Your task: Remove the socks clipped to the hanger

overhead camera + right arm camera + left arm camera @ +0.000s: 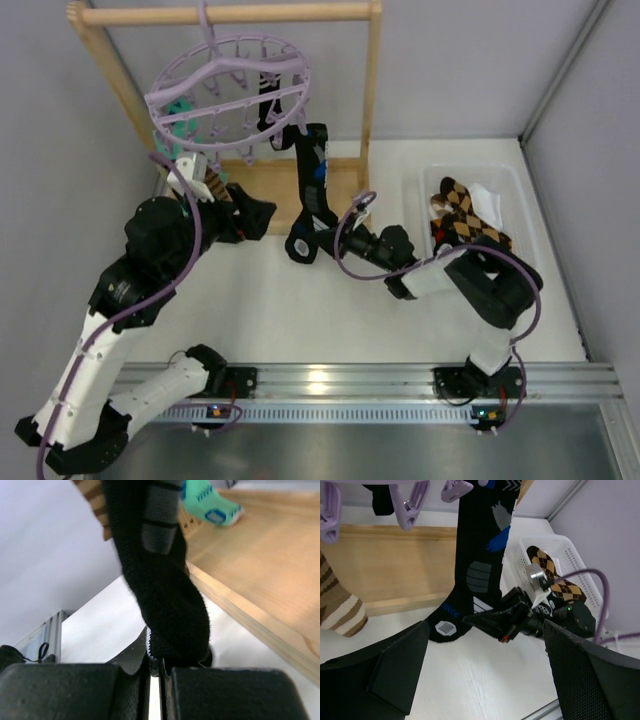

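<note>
Two grippers sit just in front of the wooden rack. Your right gripper is clamped on the toe end of the black sock, its pads pressed together with the fabric bulging out above them, well above the front edge of the rack's base board. Your left gripper sits just to the left of it, but higher up, with its fingers spread wide and nothing between them. The black sock, patched with grey and blue, runs from the right gripper up across the base to the lilac hanger, which hangs by its hook from the rack's top bar. To the right of the rack, a clear bin holds a brown argyle sock. Under the hanger's left side, a teal sock dangles among the clips. A brown-and-tan striped sock hangs low over the left part of the base.
</note>
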{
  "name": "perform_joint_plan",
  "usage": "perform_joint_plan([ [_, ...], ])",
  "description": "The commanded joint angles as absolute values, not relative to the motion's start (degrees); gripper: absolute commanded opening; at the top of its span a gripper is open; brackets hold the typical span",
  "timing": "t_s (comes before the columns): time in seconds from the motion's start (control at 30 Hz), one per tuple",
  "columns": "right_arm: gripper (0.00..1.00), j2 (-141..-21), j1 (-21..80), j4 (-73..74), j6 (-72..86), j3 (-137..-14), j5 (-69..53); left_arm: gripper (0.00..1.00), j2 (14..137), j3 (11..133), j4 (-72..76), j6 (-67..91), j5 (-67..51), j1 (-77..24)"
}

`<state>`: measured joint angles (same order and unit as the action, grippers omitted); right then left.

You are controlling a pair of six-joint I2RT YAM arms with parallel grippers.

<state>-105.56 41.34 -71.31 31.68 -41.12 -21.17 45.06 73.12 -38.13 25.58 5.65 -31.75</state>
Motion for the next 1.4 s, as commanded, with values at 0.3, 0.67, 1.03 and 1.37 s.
perform_joint_plan([
  [0.3, 0.00, -92.81, 58.61, -60.21, 10.91, -41.21, 6.49, 0.98, 56.68, 87.88, -38.49, 26.72, 13.17, -32.78],
  [0.67, 0.00, -96.33, 68.99, -52.04, 2.73, -48.34, 15.20, 0.98, 66.88, 99.22, -44.91, 23.99, 38.13, -50.17],
  [1.03, 0.00, -97.56, 74.09, -50.18, -3.08, -50.98, 19.60, 0.98, 80.15, 109.33, -49.92, 21.71, 52.55, -50.36],
  [1.37, 0.00, -95.98, 74.18, -51.15, -3.60, -49.04, 18.20, 0.85, 83.76, 109.95, -49.75, 21.09, 53.79, -46.76],
])
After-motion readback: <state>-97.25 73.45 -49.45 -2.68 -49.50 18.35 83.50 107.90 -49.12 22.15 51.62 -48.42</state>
